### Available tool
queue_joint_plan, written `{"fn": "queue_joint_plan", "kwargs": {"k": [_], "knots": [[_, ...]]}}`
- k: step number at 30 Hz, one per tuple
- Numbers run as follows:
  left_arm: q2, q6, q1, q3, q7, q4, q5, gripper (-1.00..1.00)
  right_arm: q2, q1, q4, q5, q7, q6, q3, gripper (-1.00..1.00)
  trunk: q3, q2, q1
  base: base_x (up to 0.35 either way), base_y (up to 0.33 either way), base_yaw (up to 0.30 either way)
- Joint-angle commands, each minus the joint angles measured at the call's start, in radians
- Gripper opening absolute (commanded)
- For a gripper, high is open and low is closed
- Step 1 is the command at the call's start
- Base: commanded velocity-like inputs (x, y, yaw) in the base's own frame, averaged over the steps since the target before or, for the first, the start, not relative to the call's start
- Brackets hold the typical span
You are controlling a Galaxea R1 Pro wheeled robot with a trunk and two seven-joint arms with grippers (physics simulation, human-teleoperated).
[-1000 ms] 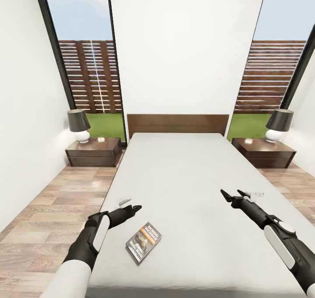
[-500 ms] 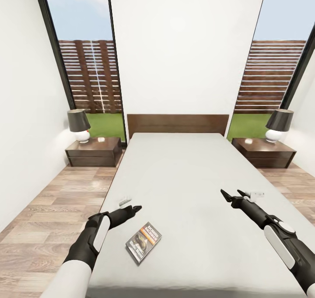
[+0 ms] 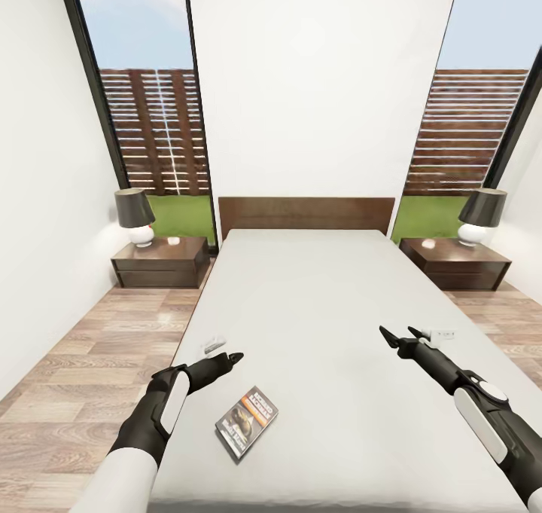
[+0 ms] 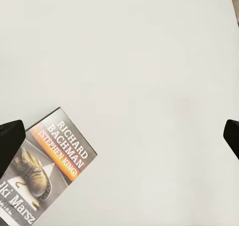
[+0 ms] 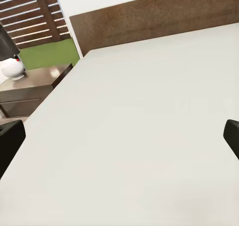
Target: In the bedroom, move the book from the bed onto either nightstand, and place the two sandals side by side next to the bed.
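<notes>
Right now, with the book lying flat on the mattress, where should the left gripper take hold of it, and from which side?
The book lies flat, cover up, near the foot of the bed, beside the left gripper. Being thin and flush with the mattress, it is probably best pinched across its short width from above, fingers pressing into the soft surface at the long edges.

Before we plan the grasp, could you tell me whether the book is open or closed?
Closed: the book lies flat, cover up, on the bed.

Both pincers (image 3: 235, 358) (image 3: 399, 336) open, outstretched
</notes>
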Motion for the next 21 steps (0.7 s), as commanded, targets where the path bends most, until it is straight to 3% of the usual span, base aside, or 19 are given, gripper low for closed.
{"fn": "queue_joint_plan", "kwargs": {"k": [1, 21], "knots": [[-0.001, 0.008, -0.001, 0.005, -0.003, -0.001, 0.003, 1.00, -0.002, -0.001, 0.000, -0.010, 0.001, 0.000, 0.003, 1.00, -0.001, -0.001, 0.000, 0.000, 0.000, 0.000], [-0.001, 0.008, -0.001, 0.005, -0.003, -0.001, 0.003, 1.00, -0.001, -0.001, 0.000, -0.010, 0.003, -0.001, 0.003, 1.00, -0.001, -0.001, 0.000, 0.044, -0.037, 0.000]]}}
